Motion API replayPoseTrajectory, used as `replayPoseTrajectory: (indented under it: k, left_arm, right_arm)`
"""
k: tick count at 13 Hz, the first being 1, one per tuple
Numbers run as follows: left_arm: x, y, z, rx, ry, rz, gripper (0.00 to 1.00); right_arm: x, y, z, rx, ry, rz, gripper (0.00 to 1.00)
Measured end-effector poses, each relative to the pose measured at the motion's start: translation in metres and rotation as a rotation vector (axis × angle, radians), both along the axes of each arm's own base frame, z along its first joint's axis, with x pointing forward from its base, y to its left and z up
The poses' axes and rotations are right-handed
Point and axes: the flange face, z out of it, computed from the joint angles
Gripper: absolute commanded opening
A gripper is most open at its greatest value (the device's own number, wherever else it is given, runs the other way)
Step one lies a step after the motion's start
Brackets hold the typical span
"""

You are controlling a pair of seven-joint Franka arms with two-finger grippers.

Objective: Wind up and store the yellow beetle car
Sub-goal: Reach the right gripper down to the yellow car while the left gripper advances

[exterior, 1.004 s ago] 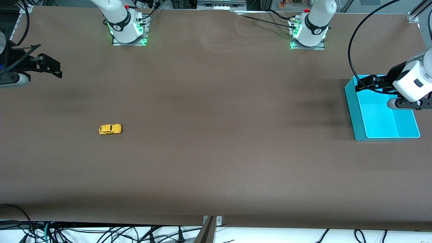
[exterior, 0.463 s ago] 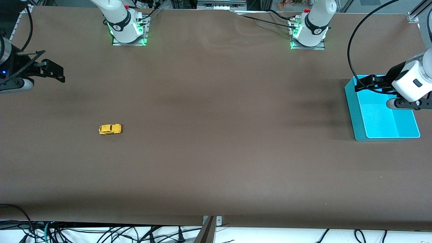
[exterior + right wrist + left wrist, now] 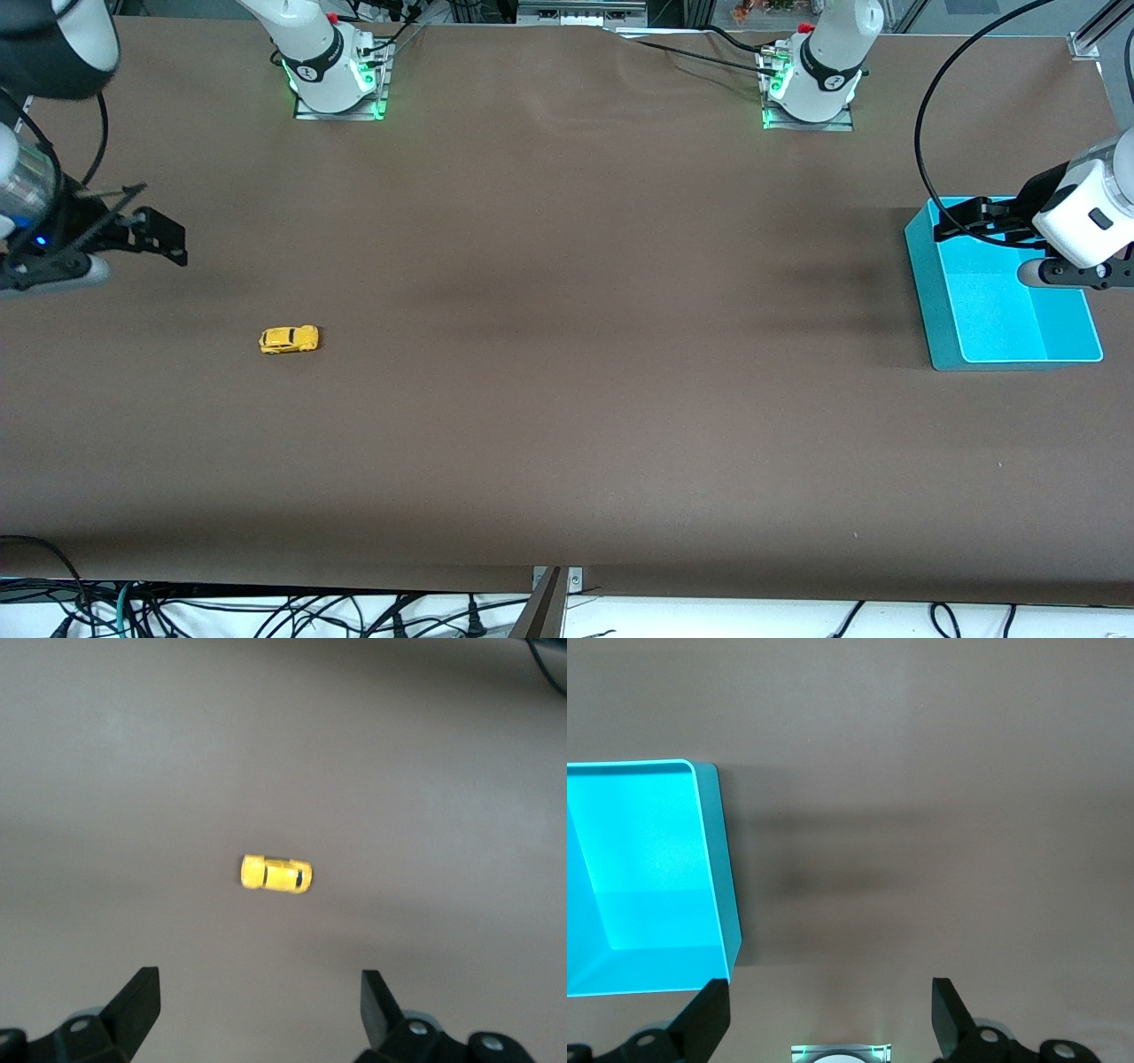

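The yellow beetle car [image 3: 289, 339] stands on its wheels on the brown table toward the right arm's end; it also shows in the right wrist view [image 3: 276, 874]. My right gripper [image 3: 159, 237] is open and empty in the air over bare table, apart from the car; its two fingers stand wide in the right wrist view [image 3: 257, 1005]. The turquoise bin [image 3: 939, 292] sits at the left arm's end and holds nothing; it also shows in the left wrist view [image 3: 718, 859]. My left gripper [image 3: 957, 220] is open and empty over the bin's rim, shown also in its wrist view [image 3: 828, 1019].
The two arm bases [image 3: 335, 75] [image 3: 811, 84] stand along the table's edge farthest from the front camera. Cables hang below the table's near edge [image 3: 266, 611]. Brown table surface [image 3: 576, 354] lies between the car and the bin.
My right gripper has moved down and a little toward the car across the frames. The left arm, the car and the bin have not moved.
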Motion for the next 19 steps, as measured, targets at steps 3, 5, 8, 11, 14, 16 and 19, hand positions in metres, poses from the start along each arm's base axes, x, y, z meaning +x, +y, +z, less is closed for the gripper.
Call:
replayPoseTrajectory:
  k: [3,5,8,11,14,16,19]
  left_arm:
    - [0.0,-0.001,0.0,0.0,0.0,-0.002,1.0]
    - [0.0,-0.001,0.0,0.0,0.0,-0.002,1.0]
    - [0.001,-0.004,-0.003,-0.02,0.001,-0.095,1.0]
    - [0.003,-0.007,-0.008,-0.044,0.005,-0.196,1.0]
    - [0.004,-0.013,-0.009,-0.054,0.006,-0.246,1.0]
    - [0.004,-0.018,-0.012,-0.059,0.01,-0.273,1.0]
    - [0.005,-0.02,-0.015,-0.063,0.016,-0.291,1.0]
  right_arm:
    - [0.006,0.003,-0.079,0.03,0.055,0.216,1.0]
    - [-0.005,0.003,-0.132,0.041,0.114,0.383,1.0]
    - [-0.026,0.002,-0.193,0.055,0.131,0.724,1.0]
    - [-0.037,-0.002,-0.238,0.048,0.098,1.069,1.0]
    - [-0.034,-0.018,-0.276,0.031,0.074,1.261,1.0]
    - [-0.032,-0.03,-0.3,0.026,0.069,1.312,1.0]
    - [-0.03,-0.034,-0.315,0.013,0.055,1.348,0.98]
